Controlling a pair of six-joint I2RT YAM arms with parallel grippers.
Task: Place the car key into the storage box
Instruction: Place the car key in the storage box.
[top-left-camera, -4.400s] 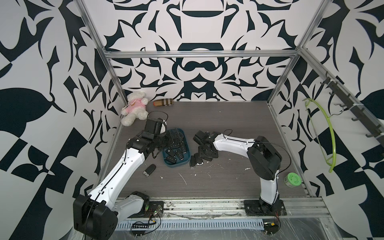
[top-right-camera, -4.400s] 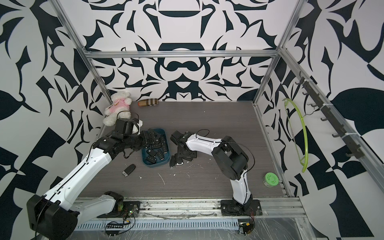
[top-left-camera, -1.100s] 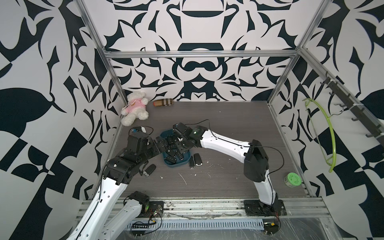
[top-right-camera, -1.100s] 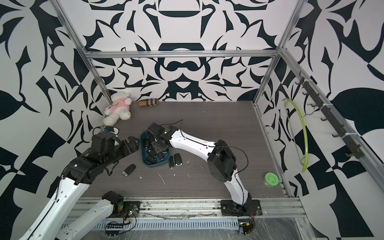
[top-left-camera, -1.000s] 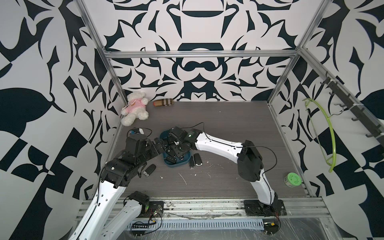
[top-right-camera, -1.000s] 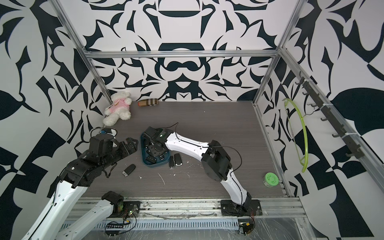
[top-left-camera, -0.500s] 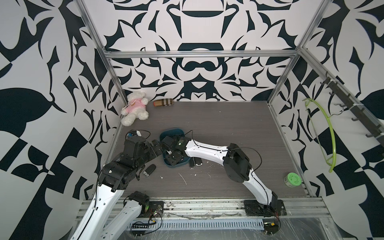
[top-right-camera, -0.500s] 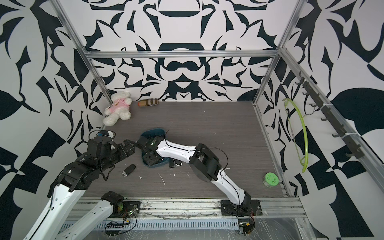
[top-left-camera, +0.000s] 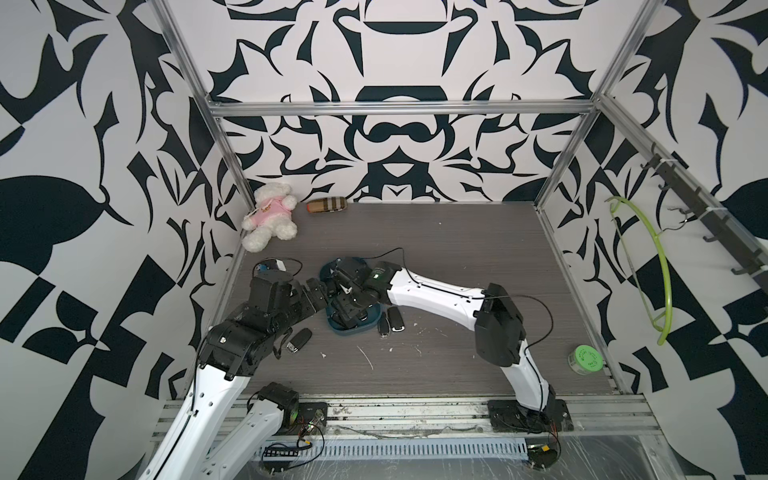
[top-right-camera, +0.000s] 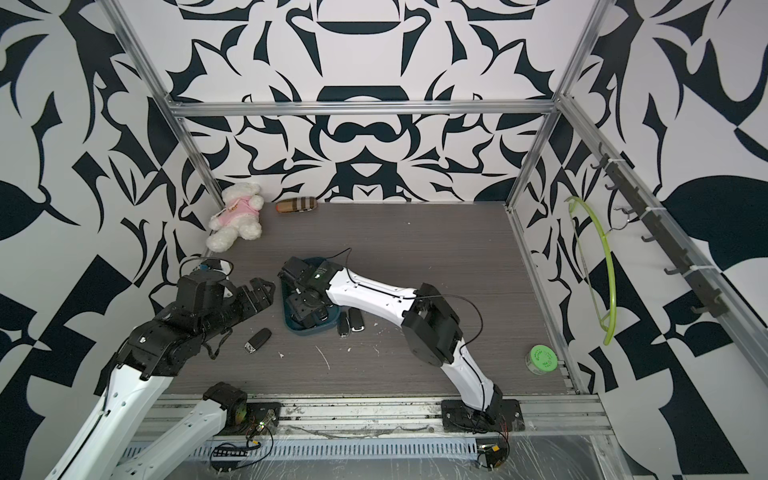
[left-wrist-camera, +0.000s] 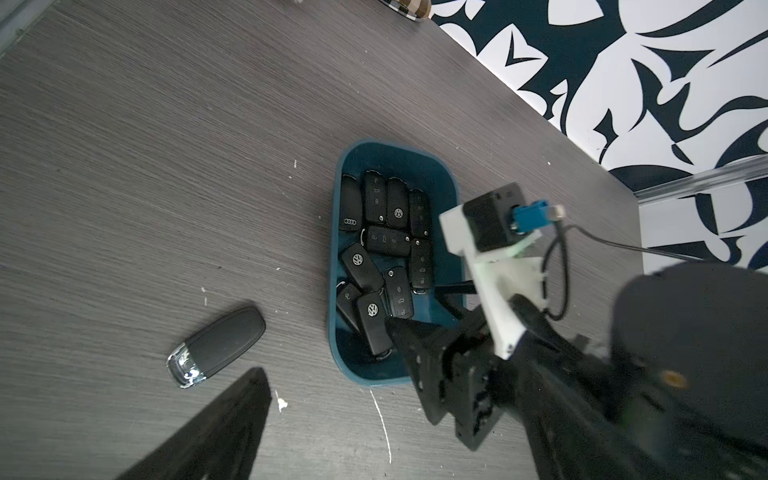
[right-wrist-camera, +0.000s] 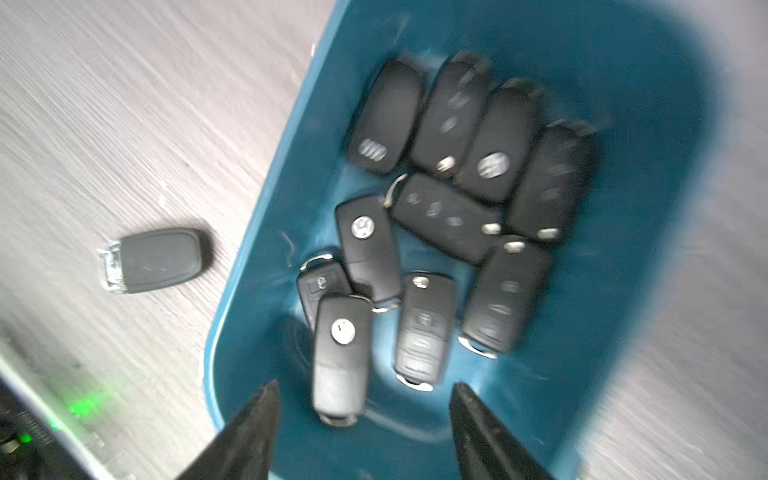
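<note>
Teal storage box (left-wrist-camera: 395, 151) sat on the grey wood-grain table (top-left-camera: 457, 249), mid-left in both top views, with a loose pile of black keys (left-wrist-camera: 386, 241) inside. Right jaws hung over the box's near end, parted fairly wide, gripping nothing. One car key (right-wrist-camera: 340, 357), a flip type, lay flat on the box floor below the gap between the tips. Left jaws were spread wide and empty above the table, just beside the box's left side. A black fob with chrome end (left-wrist-camera: 218, 347) lay on the table outside the box, on its left, near the left jaws. Two more fobs (top-left-camera: 397, 321) lay side by side just off the box's right side. White teddy (top-left-camera: 272, 216) and plaid pouch (top-left-camera: 327, 205) lay by the back wall.
</note>
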